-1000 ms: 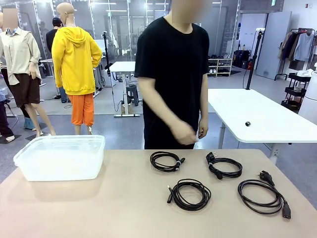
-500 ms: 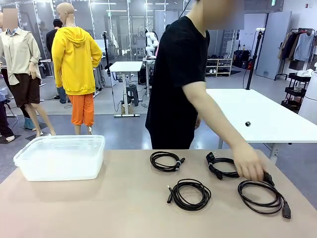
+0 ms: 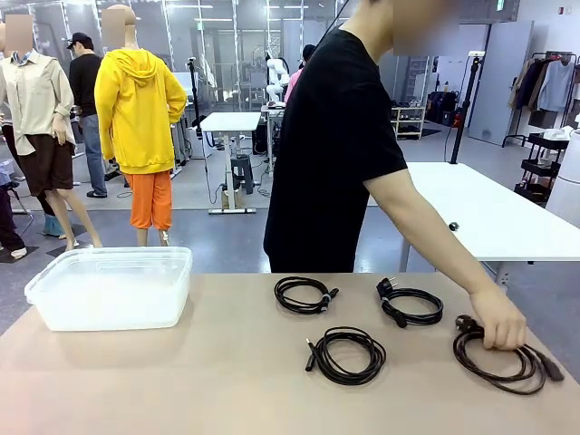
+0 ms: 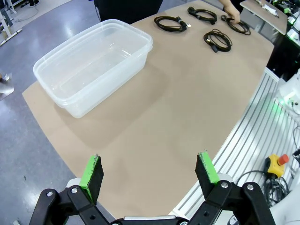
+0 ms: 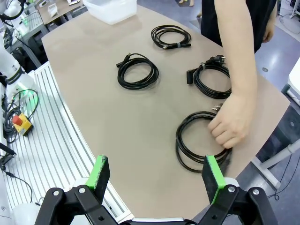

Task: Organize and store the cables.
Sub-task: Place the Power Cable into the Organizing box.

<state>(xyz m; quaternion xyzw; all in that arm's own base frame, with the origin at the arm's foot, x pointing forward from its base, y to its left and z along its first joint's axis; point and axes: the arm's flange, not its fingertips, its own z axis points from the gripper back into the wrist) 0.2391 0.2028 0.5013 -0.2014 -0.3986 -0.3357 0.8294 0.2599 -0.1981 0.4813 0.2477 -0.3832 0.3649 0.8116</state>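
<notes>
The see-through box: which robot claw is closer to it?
Left. The left claw hangs over the table edge with the box just ahead of it. The right claw hangs at the table's other end, the box far across.

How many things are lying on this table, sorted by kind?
Black cable coils: 4
Clear plastic bin: 1
Total: 5
</notes>
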